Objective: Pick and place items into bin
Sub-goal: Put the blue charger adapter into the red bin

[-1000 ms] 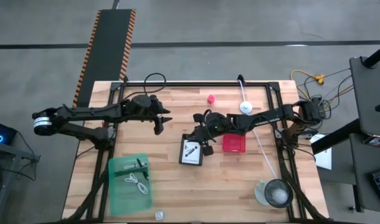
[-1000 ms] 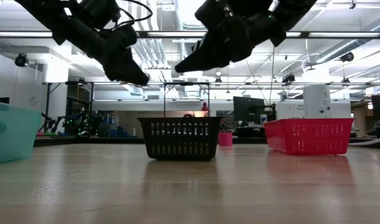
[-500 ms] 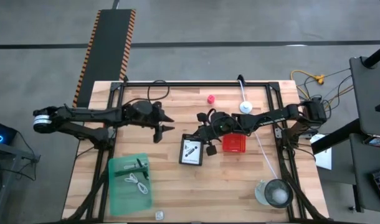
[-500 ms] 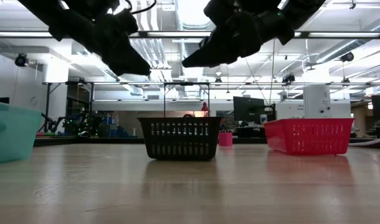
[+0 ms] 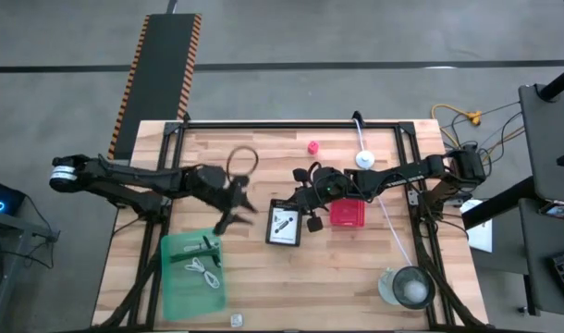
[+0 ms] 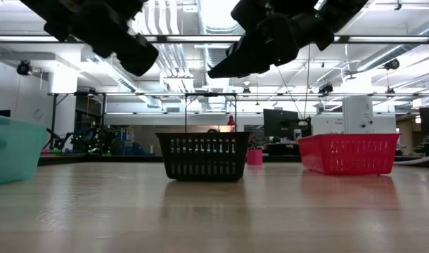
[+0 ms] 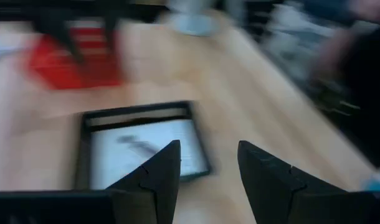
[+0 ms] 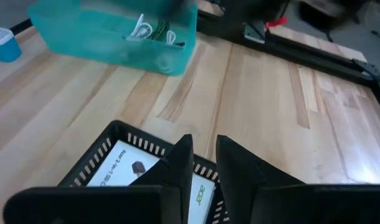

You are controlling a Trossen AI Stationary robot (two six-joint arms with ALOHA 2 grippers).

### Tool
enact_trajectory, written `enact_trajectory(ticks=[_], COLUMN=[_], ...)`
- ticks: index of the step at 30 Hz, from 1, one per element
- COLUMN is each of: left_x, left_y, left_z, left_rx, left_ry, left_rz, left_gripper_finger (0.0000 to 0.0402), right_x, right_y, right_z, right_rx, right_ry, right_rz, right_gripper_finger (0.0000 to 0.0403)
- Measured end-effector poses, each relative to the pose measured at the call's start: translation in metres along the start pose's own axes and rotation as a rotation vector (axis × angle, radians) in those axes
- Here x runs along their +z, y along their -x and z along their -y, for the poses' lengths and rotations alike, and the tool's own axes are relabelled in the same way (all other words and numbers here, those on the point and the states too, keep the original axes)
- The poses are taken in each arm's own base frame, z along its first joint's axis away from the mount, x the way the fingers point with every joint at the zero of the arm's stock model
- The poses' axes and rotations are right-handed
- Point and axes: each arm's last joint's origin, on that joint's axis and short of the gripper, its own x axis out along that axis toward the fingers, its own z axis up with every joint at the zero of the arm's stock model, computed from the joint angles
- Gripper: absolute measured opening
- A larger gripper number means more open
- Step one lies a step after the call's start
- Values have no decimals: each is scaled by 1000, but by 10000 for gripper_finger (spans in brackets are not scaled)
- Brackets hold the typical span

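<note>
L tool (image 5: pixel 238 215) part-open, empty, nr translucent green plastic bin (image 5: pixel 193 275) | R tool (image 8: pixel 199 163) gap narrow, empty, over black wire basket (image 5: pixel 284 223) | risk: arms clash.

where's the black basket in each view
high: black basket at table centre, white card inside, just below the right gripper.
low: centre of the picture, standing on the table.
left wrist: ahead of the fingers, blurred.
right wrist: directly under the fingers.
shared landmark: red basket beside it, also in low and left wrist.
</note>
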Motion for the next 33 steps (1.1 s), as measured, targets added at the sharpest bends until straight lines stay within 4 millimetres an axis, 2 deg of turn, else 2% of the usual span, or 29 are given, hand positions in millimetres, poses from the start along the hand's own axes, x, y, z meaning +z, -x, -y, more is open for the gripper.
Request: enact_trajectory(ticks=[3, 11, 16, 24, 28, 33], left_x=[-1, -10, -15, -17, -17, -20], left_y=[-6, -24, -32, -34, -34, -34], left_z=[12, 30, 39, 49, 49, 48], left_rx=[-110, -199, -229, -259, -244, -229], left_ry=[-35, -53, 35, 82, 174, 192], left_rz=[-14, -83, -132, -166, -181, -209], left_gripper_finger=[144, 144, 144, 144, 144, 144], right_x=[-1, -2, -2, -3, -3, -3], right_y=[0, 0, 0, 0, 0, 0], right_z=[-1, -1, -1, -1, -1, -1], right_rx=[4, 5, 7, 8, 8, 8], right_ry=[-2, -3, -3, -4, -4, -6], right_rz=[-14, -16, -23, -28, -28, -28], right_gripper_finger=[58, 58, 58, 58, 58, 58])
